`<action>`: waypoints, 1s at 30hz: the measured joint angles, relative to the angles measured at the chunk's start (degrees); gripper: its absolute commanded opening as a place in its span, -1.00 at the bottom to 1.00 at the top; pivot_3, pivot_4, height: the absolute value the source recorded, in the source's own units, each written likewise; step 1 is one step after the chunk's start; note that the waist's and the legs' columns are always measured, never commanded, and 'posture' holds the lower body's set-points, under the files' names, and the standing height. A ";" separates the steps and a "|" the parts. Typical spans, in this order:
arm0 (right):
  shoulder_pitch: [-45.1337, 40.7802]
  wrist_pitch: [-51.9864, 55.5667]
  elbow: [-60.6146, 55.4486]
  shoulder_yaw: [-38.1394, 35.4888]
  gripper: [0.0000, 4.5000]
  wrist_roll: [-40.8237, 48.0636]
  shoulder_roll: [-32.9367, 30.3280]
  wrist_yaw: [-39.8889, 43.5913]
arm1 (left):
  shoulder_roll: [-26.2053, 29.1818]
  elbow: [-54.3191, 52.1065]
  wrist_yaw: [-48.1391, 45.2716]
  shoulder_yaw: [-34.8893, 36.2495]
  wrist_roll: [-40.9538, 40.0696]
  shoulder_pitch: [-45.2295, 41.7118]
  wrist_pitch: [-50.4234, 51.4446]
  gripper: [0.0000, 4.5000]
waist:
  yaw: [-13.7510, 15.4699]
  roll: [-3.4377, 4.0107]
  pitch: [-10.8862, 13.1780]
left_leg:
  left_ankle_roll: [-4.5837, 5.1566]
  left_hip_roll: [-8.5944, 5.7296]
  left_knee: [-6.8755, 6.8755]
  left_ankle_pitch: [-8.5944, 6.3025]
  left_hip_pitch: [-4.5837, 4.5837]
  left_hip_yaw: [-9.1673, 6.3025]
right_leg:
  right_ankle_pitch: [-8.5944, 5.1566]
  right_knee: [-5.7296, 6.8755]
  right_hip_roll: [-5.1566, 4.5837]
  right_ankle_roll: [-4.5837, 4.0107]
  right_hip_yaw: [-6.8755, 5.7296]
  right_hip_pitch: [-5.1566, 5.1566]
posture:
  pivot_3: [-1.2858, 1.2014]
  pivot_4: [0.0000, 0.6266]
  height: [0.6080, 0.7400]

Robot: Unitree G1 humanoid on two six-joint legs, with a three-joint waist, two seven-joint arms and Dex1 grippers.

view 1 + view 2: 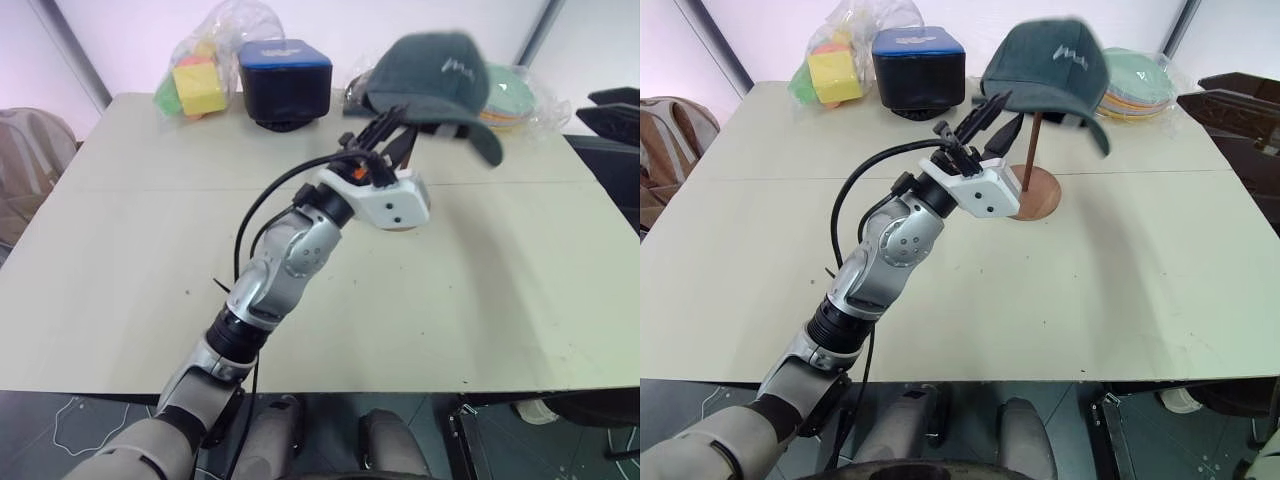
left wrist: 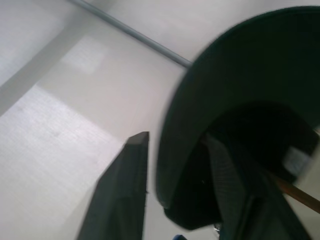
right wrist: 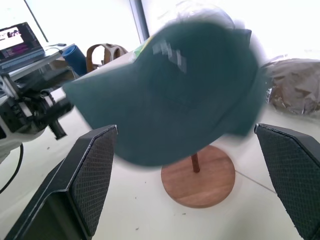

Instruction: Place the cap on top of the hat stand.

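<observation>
The dark teal-grey cap (image 1: 1050, 60) with white script on its front sits on top of the hat stand, its brim toward the right and its outline blurred. The wooden hat stand's thin pole (image 1: 1032, 145) and round base (image 3: 200, 180) show under it. My left gripper (image 1: 990, 115) reaches up to the cap's brim. In the left wrist view its fingers (image 2: 122, 190) stand apart, with the cap's rim (image 2: 172, 150) between them and a gap beside it. My right gripper (image 3: 186, 129) is open wide, facing the cap from the side and apart from it.
At the table's far edge stand a dark blue box (image 1: 285, 80), a clear bag of coloured blocks (image 1: 200, 80) and a bagged stack of pastel plates (image 1: 515, 100). A brown bag (image 1: 25, 150) sits off the table's left side.
</observation>
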 measured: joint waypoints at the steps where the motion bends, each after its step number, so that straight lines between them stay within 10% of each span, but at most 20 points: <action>1: -0.11 0.00 0.00 0.32 1.00 -0.19 0.11 -0.27 | -0.41 -0.16 -0.61 0.04 -1.08 0.48 0.21 0.73 | 0.00 0.00 0.00 | 0.00 0.00 0.00 0.00 0.00 0.00 | 0.00 0.00 0.00 0.00 0.00 0.00 | 0.03 -0.52 1.00; 2: -0.31 0.00 0.00 0.77 1.00 -0.32 0.28 -0.50 | -1.01 -0.55 -1.78 0.13 -2.82 1.37 1.09 0.98 | 0.00 0.01 0.00 | 0.00 0.00 0.00 0.00 0.00 0.00 | 0.00 0.00 -0.01 0.00 0.00 0.00 | 0.03 -0.52 1.00; 16: -8.24 -3.76 7.96 6.75 1.00 -5.55 2.24 0.99 | 1.64 -13.15 -15.62 3.68 -20.80 13.29 13.86 0.98 | -0.09 0.06 -0.01 | 0.00 0.02 -0.02 0.00 0.00 -0.01 | 0.00 -0.03 0.01 -0.01 0.01 -0.02 | 0.03 -0.52 1.00; 30: -2.68 -3.16 3.60 3.54 1.00 -5.26 2.29 0.89 | -3.54 -18.45 -15.59 34.38 -62.89 5.22 53.10 0.98 | -0.09 -0.01 0.04 | 0.00 0.04 0.00 0.00 -0.01 -0.09 | -0.01 -0.08 0.07 0.00 -0.09 0.03 | 0.03 -0.52 1.00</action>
